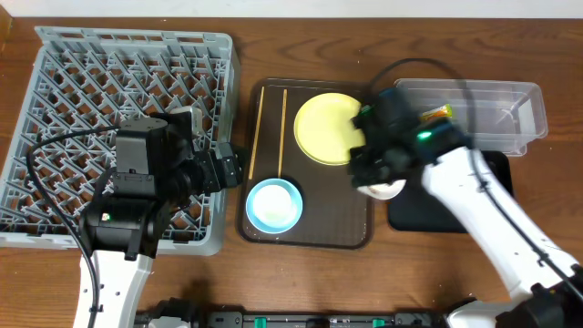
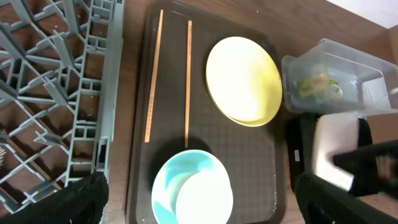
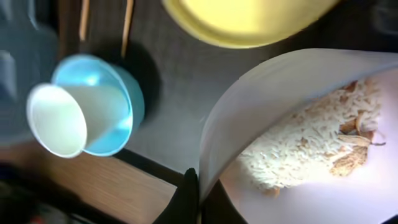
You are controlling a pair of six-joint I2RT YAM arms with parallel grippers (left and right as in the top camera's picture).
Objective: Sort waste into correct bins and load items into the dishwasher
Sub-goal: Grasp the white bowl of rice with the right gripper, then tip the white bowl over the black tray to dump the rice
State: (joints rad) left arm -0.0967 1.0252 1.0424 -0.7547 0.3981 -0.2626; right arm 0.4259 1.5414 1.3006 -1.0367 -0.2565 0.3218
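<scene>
Rice scraps (image 3: pixel 298 155) lie in a loose heap, with a few brownish bits among them, inside the white bowl (image 3: pixel 249 106), which fills the lower right of the right wrist view. One dark finger (image 3: pixel 188 193) presses on the bowl's rim from outside. The other finger is on the inside, so the right gripper (image 1: pixel 372 171) looks closed on that rim. From overhead the bowl sits under that claw at the right edge of the brown serving tray (image 1: pixel 310 232), just beside the yellow plate (image 1: pixel 326 128). Whether it rests on the tray or hangs above it cannot be told.

Further left on the tray is the light blue bowl (image 3: pixel 134 99) with a small white cup (image 3: pixel 56 121) tipped inside it. Two chopsticks (image 2: pixel 188 81) lie parallel and apart along the tray's left part.

To the right, the clear tub (image 1: pixel 510 100) holds the green-and-yellow wrapper (image 2: pixel 314 86), blurred through the plastic. The black tray (image 1: pixel 428 219) lies in front of the tub, largely covered by the right arm.

The grey dish rack (image 1: pixel 82 100) stands on the table (image 1: pixel 301 55) left of the serving tray. The left arm lies across it, hiding part of the grid. The left gripper (image 1: pixel 228 169) hangs at the rack's right edge with its fingers (image 2: pixel 87 199) spread wide and nothing between them.
</scene>
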